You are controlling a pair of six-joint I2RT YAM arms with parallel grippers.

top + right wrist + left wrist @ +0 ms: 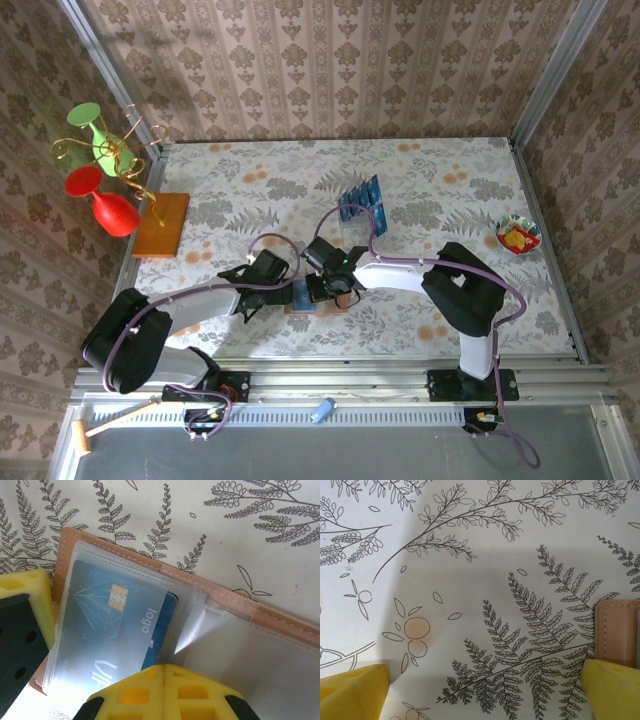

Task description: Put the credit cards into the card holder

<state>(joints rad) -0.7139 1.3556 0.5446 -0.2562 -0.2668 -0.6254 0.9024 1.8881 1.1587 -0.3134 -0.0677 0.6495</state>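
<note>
- Damask wallpaper is enclosing a desk [450, 170] that is wearing a cloth printed with ferns and blossoms.
- At far left, a green goblet [85, 115] and a red goblet [115, 212] are hanging over an orange-brown flat board [160, 225].
- The left pincer [482, 694] is hovering with its yellow tips wide apart, gripping nothing, and its right tip is just beside the holder's edge.
- The small tan leather-like bifold card holder [235, 602] is lying open near the desk's front middle. One glossy blue chip card [107, 630] is sitting mostly inside its clear plastic pocket.
- The right pincer [165, 680] is keeping its tips together at that card's trailing edge. Whether they are pinching it, I cannot tell.
- Farther back, the other thin blue cards [360, 200] are standing in a row, and a small colourful bowl [518, 236] is sitting at right.
- The cards are probably light, stiff and slippery, so a short edge is looking like the best hold. The limp pocket and soft holder are likely needing pinning at the bare leather rim.
</note>
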